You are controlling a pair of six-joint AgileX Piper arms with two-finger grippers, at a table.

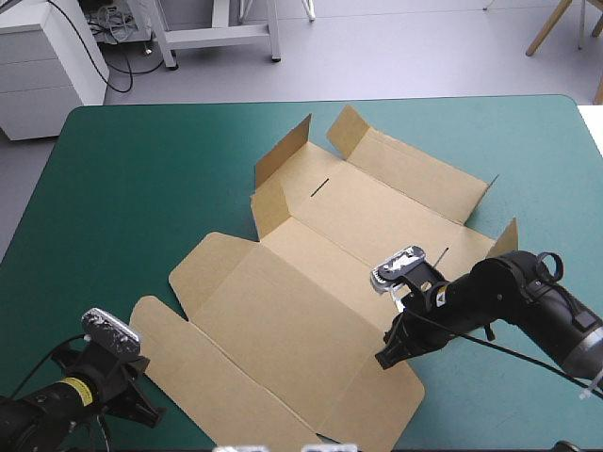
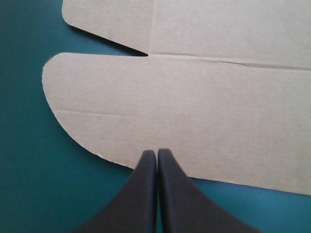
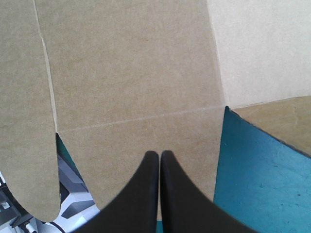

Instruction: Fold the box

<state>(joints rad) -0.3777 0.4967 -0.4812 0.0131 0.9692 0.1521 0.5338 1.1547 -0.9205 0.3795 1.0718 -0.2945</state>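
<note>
Where the box [image 1: 311,282] sprawls — teal-green cover [image 1: 141,188].

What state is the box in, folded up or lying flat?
Mostly flat: the box lies spread on the teal-green cover, only its far flaps standing up.

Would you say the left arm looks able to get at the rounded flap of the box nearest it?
Probably yes: the left gripper, shut, has its tips at the edge of the rounded flap, nothing between; the right gripper is farther along the box.
</note>
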